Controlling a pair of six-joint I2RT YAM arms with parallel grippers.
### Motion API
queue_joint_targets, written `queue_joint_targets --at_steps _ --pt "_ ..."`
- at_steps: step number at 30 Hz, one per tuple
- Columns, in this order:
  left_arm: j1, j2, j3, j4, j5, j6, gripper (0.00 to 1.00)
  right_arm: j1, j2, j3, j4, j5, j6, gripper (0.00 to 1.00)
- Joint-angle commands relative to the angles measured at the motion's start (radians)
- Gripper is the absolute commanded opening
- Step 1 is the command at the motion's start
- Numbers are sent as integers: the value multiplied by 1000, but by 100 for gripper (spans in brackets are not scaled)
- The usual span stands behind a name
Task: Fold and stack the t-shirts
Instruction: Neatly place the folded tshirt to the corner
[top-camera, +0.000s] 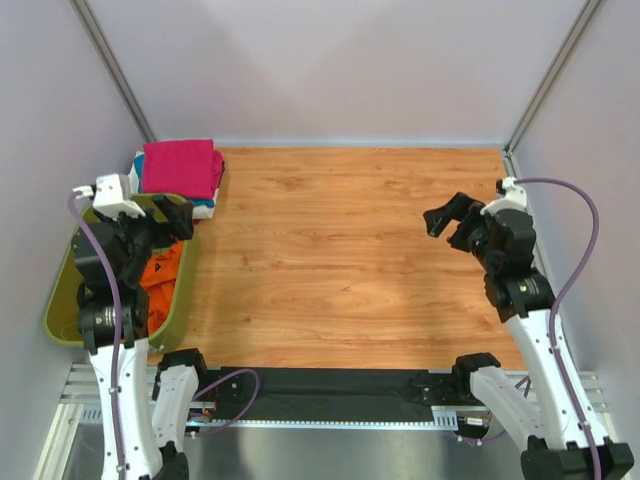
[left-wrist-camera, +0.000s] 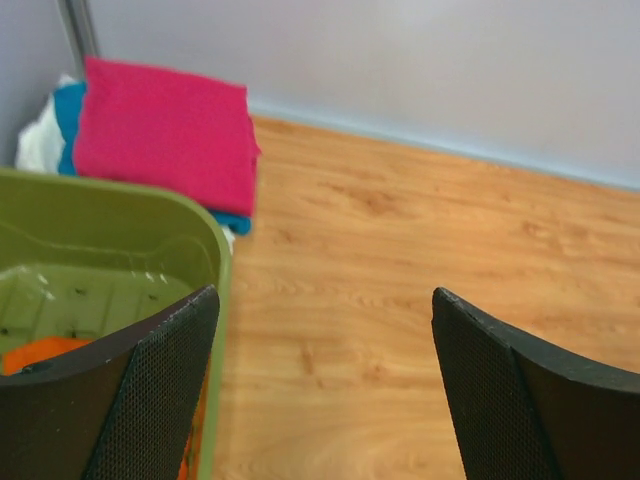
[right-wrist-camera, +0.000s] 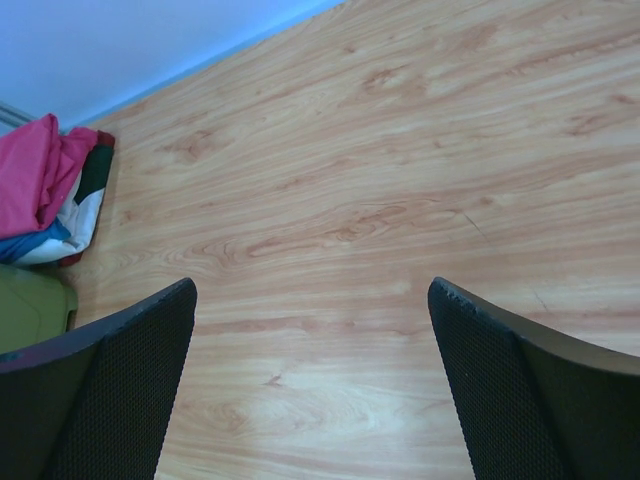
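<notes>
On the bench (top-camera: 350, 250), the green basket (left-wrist-camera: 100, 215) with 1 orange t-shirt (top-camera: 160, 275) sits beside the folded stack (top-camera: 180, 167), and the left hand (left-wrist-camera: 325, 292) and right hand (right-wrist-camera: 311, 283) are both open and empty, so a grab might catch the basket wall.

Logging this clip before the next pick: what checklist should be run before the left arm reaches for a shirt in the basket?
1. The left gripper open, empty: ok.
2. The right gripper open, empty: ok.
3. An orange t-shirt in the basket: ok.
4. The left gripper centred over that shirt: not ok, it hangs above the basket's rim.
5. The table bare for folding: ok.
6. Number of shirts in the basket: cannot tell.
</notes>
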Motion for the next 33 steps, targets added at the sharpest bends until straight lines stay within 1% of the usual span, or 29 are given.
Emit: queue_joint_targets --at_steps 1,2,3,4,6,8,9,11,16,21,24,30,33 --pt "-53 -101 -105 -195 12 12 93 3 -114 -99 -12 114 58 100" --pt "-82 -123 -116 -195 9 3 93 5 -144 -168 -1 120 62 100" --pt "-97 -138 -118 -210 1 -5 93 3 -206 -202 11 118 72 100" --pt "-125 -150 -106 -221 -13 -14 93 3 -236 -242 43 117 95 100" --pt "-148 -150 -94 -258 -49 -40 93 3 -311 -341 72 120 122 100" --pt "-171 -146 -107 -278 -103 -72 92 5 -343 -392 97 137 170 100" --pt "-175 -149 -125 -285 -124 -83 92 5 -360 -433 103 141 184 100" --pt "-189 -156 -184 -291 -161 -100 92 3 -365 -455 103 146 207 100" --pt "-200 -198 -280 -298 -134 -103 92 5 -330 -445 83 169 184 100" --pt "-200 -229 -297 -276 -135 -97 92 5 -281 -417 88 164 162 100" --pt "-200 -229 -308 -258 -111 -100 92 3 -259 -411 97 152 161 100" --pt "-200 -233 -316 -250 -119 -103 92 5 -254 -402 98 167 152 100" --pt "-200 -241 -317 -247 -119 -103 92 3 -251 -376 94 158 119 100"
